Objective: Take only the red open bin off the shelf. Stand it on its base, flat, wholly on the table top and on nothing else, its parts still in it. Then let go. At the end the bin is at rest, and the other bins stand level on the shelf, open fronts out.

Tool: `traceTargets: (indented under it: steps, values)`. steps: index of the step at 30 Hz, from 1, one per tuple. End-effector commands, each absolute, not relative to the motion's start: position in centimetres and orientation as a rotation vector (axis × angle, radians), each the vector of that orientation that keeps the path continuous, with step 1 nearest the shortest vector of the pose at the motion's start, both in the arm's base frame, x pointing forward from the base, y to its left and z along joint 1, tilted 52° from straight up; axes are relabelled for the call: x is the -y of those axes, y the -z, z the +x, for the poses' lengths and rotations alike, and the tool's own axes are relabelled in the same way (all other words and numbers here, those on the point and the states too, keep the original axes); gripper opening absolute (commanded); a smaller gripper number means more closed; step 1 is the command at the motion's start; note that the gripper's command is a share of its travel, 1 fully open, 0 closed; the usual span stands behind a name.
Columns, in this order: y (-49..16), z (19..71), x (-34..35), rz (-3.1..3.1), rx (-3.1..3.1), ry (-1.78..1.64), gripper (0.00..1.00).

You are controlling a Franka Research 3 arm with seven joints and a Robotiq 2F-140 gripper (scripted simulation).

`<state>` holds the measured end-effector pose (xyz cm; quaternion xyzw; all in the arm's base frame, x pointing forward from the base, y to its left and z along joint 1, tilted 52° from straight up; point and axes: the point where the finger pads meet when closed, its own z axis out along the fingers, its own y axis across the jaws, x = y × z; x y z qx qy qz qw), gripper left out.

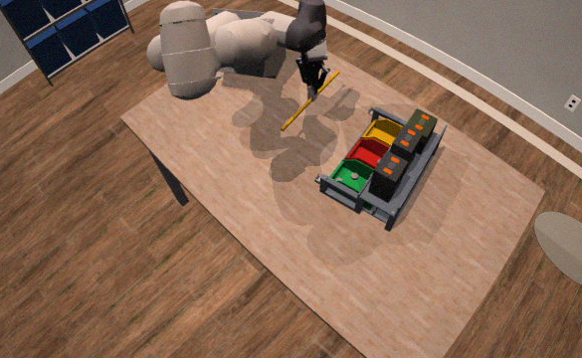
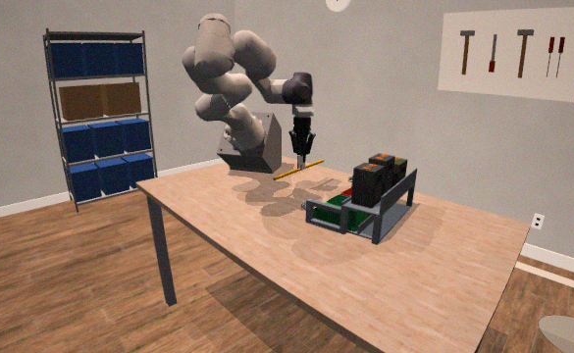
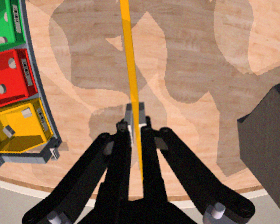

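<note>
The table (image 1: 251,219) (image 2: 287,230) supports the shelf (image 1: 415,184) (image 2: 398,190) (image 3: 37,65). The red bin (image 1: 367,152) (image 2: 347,192) (image 3: 11,77) is seated there between green and yellow bins. A yellow rod (image 1: 296,115) (image 2: 287,174) (image 3: 128,45) is clamped by the nearly closed gripper (image 1: 312,94) (image 2: 301,164) (image 3: 136,111).

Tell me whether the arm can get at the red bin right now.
Probably not yet: the pincer is shut on a yellow rod, which likely must go first. The red bin's front looks unblocked, though yellow and green bins flank it closely.
</note>
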<state>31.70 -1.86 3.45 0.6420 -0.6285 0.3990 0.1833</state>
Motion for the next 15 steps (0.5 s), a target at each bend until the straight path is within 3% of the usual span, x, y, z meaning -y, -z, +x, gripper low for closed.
traceTargets:
  steps: [1, 15]
  values:
    - [-3.3, 31.6, 1.7, 1.820, 1.771, -1.117, 0.00]
    - [-2.2, 32.3, 3.3, 1.820, 1.771, -1.117, 0.00]
